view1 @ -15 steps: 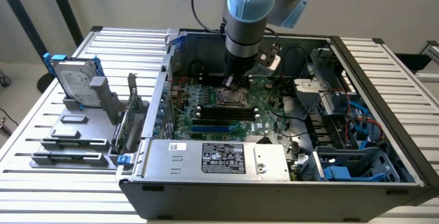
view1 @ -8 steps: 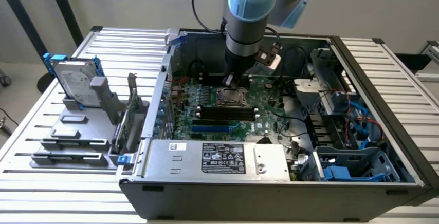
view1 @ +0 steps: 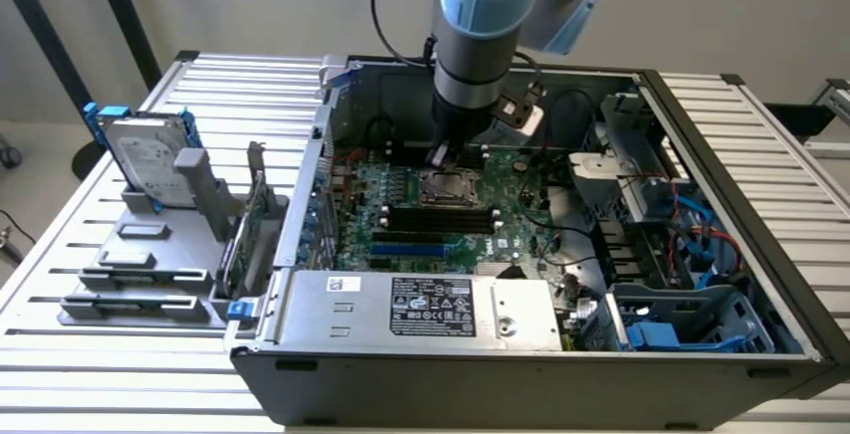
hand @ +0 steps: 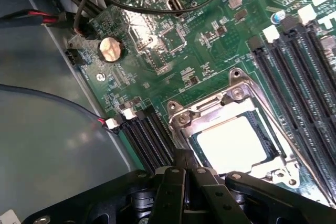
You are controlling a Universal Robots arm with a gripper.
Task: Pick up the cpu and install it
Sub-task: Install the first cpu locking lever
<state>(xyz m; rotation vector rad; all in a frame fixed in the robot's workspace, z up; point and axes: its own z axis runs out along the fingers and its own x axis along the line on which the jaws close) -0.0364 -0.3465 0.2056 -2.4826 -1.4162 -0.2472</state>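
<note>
CPU (hand: 234, 145) seated flat in motherboard (hand: 157, 40) socket (hand: 239, 129), gripper (hand: 184, 169) clenched empty just beside it, inside computer case (view1: 743, 255)

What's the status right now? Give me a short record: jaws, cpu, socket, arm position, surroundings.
jaws: shut, nothing held; gripper sits just beside the socket
cpu: silver-topped cpu lies flat inside the socket, apart from the gripper
socket: metal socket frame surrounds the chip on the green motherboard
arm position: reaching down into the open computer case, over the socket
surroundings: hard drive stands on the grey parts rack at the exterior view's left
</note>
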